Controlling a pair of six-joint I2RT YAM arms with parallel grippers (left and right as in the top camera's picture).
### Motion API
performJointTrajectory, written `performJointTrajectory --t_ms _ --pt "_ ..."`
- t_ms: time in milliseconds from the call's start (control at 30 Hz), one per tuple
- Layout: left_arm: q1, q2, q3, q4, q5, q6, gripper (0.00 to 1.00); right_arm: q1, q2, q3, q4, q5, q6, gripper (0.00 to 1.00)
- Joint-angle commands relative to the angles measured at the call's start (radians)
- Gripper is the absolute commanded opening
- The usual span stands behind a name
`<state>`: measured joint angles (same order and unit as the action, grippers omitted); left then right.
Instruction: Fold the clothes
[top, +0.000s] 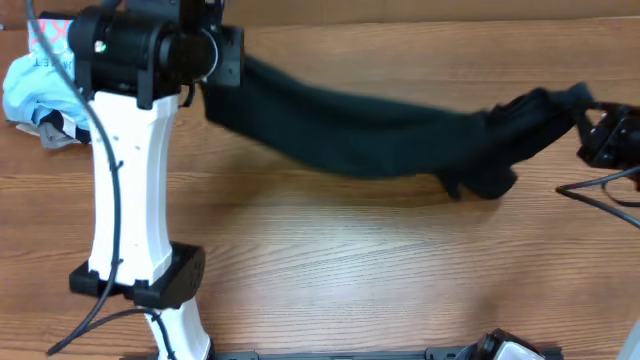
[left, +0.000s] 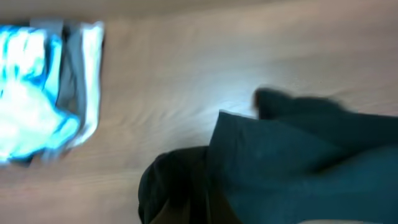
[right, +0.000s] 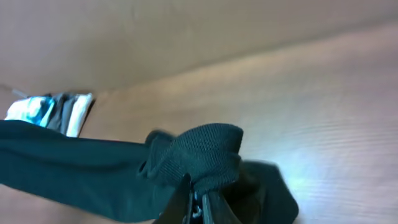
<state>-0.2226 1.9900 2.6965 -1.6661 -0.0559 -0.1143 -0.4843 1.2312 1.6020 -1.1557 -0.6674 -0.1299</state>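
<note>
Black shirt (top: 380, 135), limp and light, sagging above the table (top: 350, 260) from 10 o'clock to 3 o'clock. Left gripper (top: 228, 68) and right gripper (top: 592, 130) each pinch one end. Bunched cloth slips, so take hold at the seams.

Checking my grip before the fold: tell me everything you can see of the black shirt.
The black shirt is plain, soft knit fabric, stretched in a sagging band over the wooden table, casting a shadow. Its right end is bunched and pinched in the right hand; its left end runs under the left arm, grip unseen. No logo shows.
</note>
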Motion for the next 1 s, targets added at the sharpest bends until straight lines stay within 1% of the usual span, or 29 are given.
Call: performJointTrajectory --t_ms 0,200,333,500,600,700,800,967 --pt "0.021 0.1 -0.03 -0.023 -0.079 -0.032 0.04 0.028 0.008 -0.069 -0.047 -0.019 0.002 0.04" --pt "0.021 0.219 -0.174 -0.023 -0.063 -0.04 0.04 0.056 0.007 -0.21 -0.077 -0.019 -0.001 0.04" --pt "0.026 0.269 -0.304 -0.024 -0.067 -0.058 0.04 0.088 0.007 -0.294 -0.075 -0.019 -0.015 0.04" --pt "0.052 0.271 -0.428 -0.024 -0.085 -0.098 0.04 0.147 0.007 -0.361 -0.076 -0.018 -0.026 0.04" --pt "0.072 0.266 -0.458 -0.024 -0.073 -0.104 0.04 0.183 0.007 -0.383 -0.081 -0.014 -0.027 0.04" --pt "0.085 0.246 -0.486 -0.024 -0.029 -0.099 0.04 0.211 0.007 -0.396 -0.089 -0.014 -0.027 0.04" --pt "0.088 0.224 -0.531 -0.024 -0.029 -0.09 0.04 0.229 0.007 -0.404 -0.09 -0.013 -0.027 0.04" --pt "0.092 0.212 -0.65 -0.024 -0.03 -0.084 0.09 0.238 0.007 -0.404 -0.109 0.042 -0.027 0.04"
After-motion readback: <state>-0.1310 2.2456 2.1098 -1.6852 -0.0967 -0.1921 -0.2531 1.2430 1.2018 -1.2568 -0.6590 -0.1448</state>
